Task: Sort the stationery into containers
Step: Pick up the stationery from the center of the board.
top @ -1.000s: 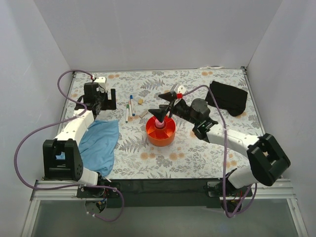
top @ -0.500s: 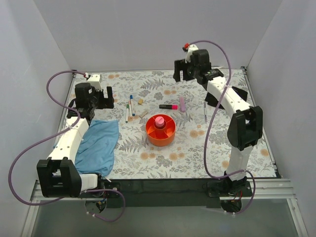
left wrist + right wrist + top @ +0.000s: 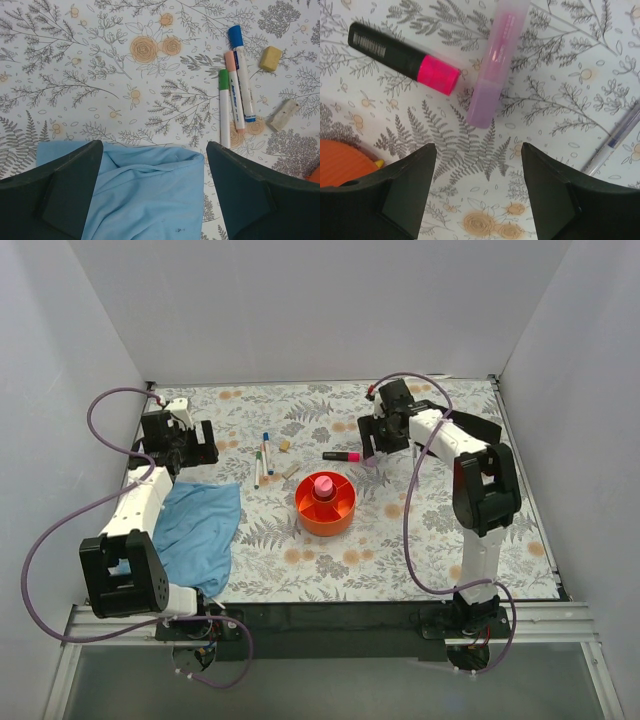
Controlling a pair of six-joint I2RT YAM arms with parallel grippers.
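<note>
The orange organizer (image 3: 325, 508) stands mid-table with a pink piece (image 3: 323, 485) in its central cup. A pink-and-black highlighter (image 3: 341, 456) (image 3: 402, 58) and a pale pink tube (image 3: 500, 60) lie just behind it. My right gripper (image 3: 372, 448) (image 3: 477, 195) hovers over them, open and empty. Three pens (image 3: 262, 460) lie to the left: blue cap (image 3: 239, 75), peach (image 3: 233, 90), green cap (image 3: 224, 107). A tan block (image 3: 270, 58) and a pale block (image 3: 283, 115) lie beside them. My left gripper (image 3: 187, 448) (image 3: 155, 190) is open and empty over the blue cloth's far edge.
The blue cloth (image 3: 200, 530) (image 3: 145, 195) covers the near left. A black pouch (image 3: 468, 435) lies at the back right. A clear pen (image 3: 615, 140) lies right of the pink tube. White walls close in the table on three sides.
My right arm left the organizer, swung up to the back, then came down over the highlighter and pink tube. My left arm drew back slightly toward the left wall.
</note>
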